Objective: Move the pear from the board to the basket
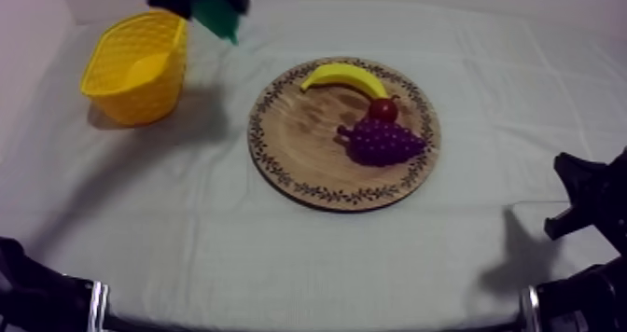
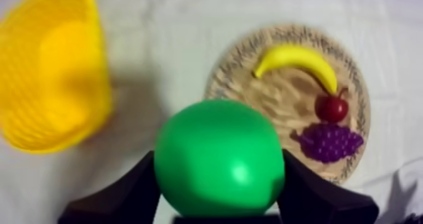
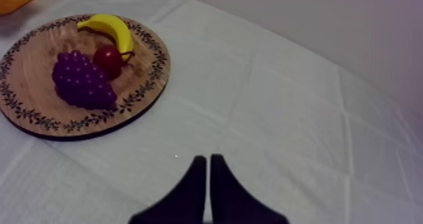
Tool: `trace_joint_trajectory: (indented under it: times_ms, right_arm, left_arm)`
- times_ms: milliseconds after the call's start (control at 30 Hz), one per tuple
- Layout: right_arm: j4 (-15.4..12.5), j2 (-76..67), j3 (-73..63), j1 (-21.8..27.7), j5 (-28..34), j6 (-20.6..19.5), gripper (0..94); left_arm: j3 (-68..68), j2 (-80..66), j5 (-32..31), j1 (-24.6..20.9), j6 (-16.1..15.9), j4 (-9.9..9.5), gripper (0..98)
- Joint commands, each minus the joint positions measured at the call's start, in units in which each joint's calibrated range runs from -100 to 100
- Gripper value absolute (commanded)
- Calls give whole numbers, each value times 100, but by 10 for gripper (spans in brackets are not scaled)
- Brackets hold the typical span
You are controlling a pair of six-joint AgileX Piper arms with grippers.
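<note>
While the pear (image 1: 222, 20) hangs clenched in the left pincer (image 1: 213, 7) in the top view, it sits at about two o'clock of the yellow basket (image 1: 135, 70), beside the rim rather than over the opening. Released here, I judge it would land on the surface (image 1: 280, 261) and roll. The wooden board (image 1: 289, 145), at four o'clock of the basket, carries a banana (image 1: 345, 75) at its twelve, with a small red fruit (image 1: 383, 109) and a bunch of grapes (image 1: 383, 142) towards its three. The right pincer (image 1: 583, 200) rests low at about four o'clock of the board, well apart.

From the left wrist view, the black fingers (image 2: 119, 198) press on both flanks of the pear. Its skin looks smooth and round, so a sharp swing might squeeze it out. Bare cloth lies between pear and basket. The basket seems light, and a knock on its rim could tip or shove it.

From the right wrist view, the right pincer is closed on nothing, fingers together as a narrow wedge over bare cloth near the board. Idle there, it threatens nothing.
</note>
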Motion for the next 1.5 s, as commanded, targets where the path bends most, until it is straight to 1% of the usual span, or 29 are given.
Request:
trace_joint_trajectory:
  times_ms: [0, 133, 200, 400, 567, 633, 733, 800, 867, 967, 1067, 1167, 1333, 1467]
  right_arm:
    - [0, -1, -1, -3, 0, 10, 5]
    - [0, -1, -1, -3, 0, 10, 5]
    - [0, -1, -1, -3, 0, 10, 5]
    - [0, -1, -1, -3, 0, 10, 5]
    - [0, -1, -1, -3, 0, 10, 5]
    - [0, -1, -1, -3, 0, 10, 5]
    - [0, -1, -1, -3, 0, 10, 5]
    - [0, -1, -1, -3, 0, 10, 5]
    - [0, -1, -1, -3, 0, 10, 5]
    - [0, -1, -1, -3, 0, 10, 5]
    - [0, -1, -1, -3, 0, 10, 5]
    - [0, -1, -1, -3, 0, 10, 5]
    - [0, -1, -1, -3, 0, 10, 5]
    - [0, -1, -1, -3, 0, 10, 5]
  left_arm:
    - [-30, -418, -25, -323, -187, -101, 549]
    - [6, -481, -248, -725, -459, -276, 574]
    - [103, -434, -426, -932, -566, -321, 581]
    - [584, -117, -1075, -1513, -799, -334, 584]
    - [862, 266, -1531, -1856, -951, -317, 605]
    - [921, 439, -1654, -1946, -1007, -303, 662]
    - [964, 681, -1739, -2042, -1071, -270, 813]
    - [991, 786, -1766, -2097, -1127, -216, 887]
    - [1070, 803, -1810, -2128, -1153, -178, 925]
    - [1266, 599, -1876, -2119, -1131, -158, 945]
    - [1512, 171, -1900, -2086, -1094, -145, 934]
    - [1804, -476, -1908, -2015, -1040, -153, 881]
    - [2281, -1851, -1911, -1886, -972, -171, 705]
    - [2626, -2944, -1919, -1834, -981, -172, 575]
